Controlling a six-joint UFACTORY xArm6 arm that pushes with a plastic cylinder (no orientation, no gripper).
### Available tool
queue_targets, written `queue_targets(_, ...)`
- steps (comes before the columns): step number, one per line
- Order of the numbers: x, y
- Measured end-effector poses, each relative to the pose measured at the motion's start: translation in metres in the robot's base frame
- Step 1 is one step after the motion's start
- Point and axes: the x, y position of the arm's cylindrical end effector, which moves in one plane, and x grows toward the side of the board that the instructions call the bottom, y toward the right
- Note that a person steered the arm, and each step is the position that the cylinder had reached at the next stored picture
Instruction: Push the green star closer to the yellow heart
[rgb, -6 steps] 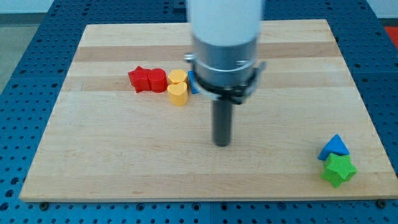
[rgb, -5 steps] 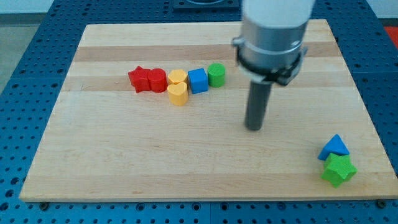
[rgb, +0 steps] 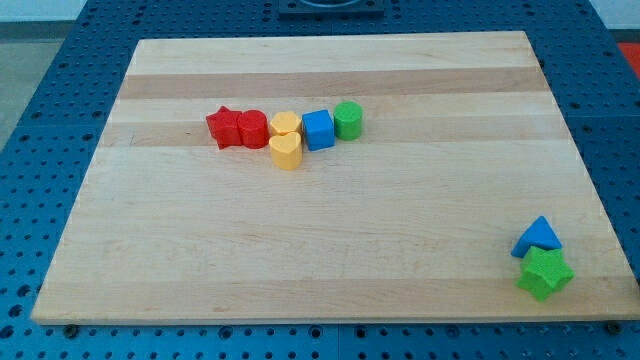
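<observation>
The green star lies near the board's bottom right corner, touching a blue triangle just above it. The yellow heart sits left of the board's centre, at the lower edge of a row of blocks. The star is far to the right of and below the heart. My tip and the arm do not show in the view.
The row by the heart holds a red star, a red block, a yellow block, a blue cube and a green cylinder. The wooden board rests on a blue pegboard table.
The arm and rod moved to the right across the board and then left the view. No block has moved.
</observation>
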Motion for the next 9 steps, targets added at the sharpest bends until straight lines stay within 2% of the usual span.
queue_targets(1,0.0,-0.058)
queue_targets(3,-0.002,-0.085)
queue_targets(9,-0.069,-0.222)
